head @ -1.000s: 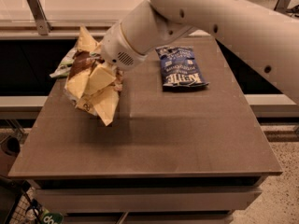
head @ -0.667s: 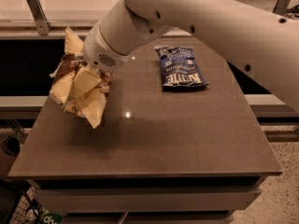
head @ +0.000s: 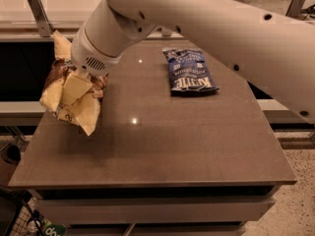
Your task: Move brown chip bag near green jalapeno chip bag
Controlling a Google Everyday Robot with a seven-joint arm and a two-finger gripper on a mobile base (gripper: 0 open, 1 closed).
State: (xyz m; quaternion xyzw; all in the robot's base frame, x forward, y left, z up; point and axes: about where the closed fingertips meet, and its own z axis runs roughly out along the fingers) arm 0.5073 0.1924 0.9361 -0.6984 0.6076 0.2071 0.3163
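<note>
The brown chip bag [head: 70, 93], crinkly with pale yellow ends, hangs in the air over the table's left edge. My gripper [head: 88, 76] is opening at the bag's upper right part and is mostly hidden under the white wrist. The bag's lower corner hangs just above the tabletop. The green jalapeno chip bag does not show; the brown bag and the arm cover the far left corner of the table.
A dark blue Kettle bag [head: 190, 72] lies flat at the back centre-right of the brown table [head: 177, 146]. A metal bracket [head: 38, 11] stands on the ledge behind the table's left. My white arm spans the upper right of the view.
The arm has carried the brown chip bag leftward, from over the table's left part out to its left edge. The Kettle bag has not moved.
</note>
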